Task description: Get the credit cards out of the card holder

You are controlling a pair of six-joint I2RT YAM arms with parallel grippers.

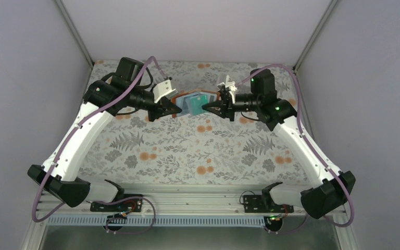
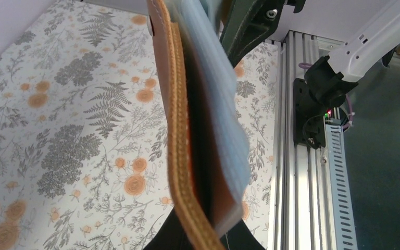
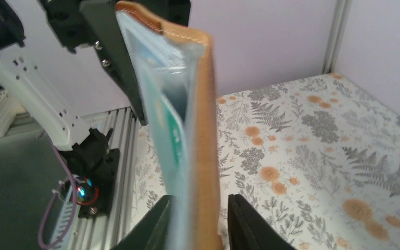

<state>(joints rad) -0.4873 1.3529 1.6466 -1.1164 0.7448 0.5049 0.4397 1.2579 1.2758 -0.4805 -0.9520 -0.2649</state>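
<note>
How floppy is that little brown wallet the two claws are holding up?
Probably bendy, not stiff: the card holder hangs open between the left claw and right claw, and its pale inner pocket bows outward. Likely light, since two edge pinches hold it airborne. Its stitched leather edge looks grippy rather than slippery.

The worktop bears a print of grey ferns and orange blossoms; an aluminium rail and a slotted strip run along its near edge, pale walls around it
</note>
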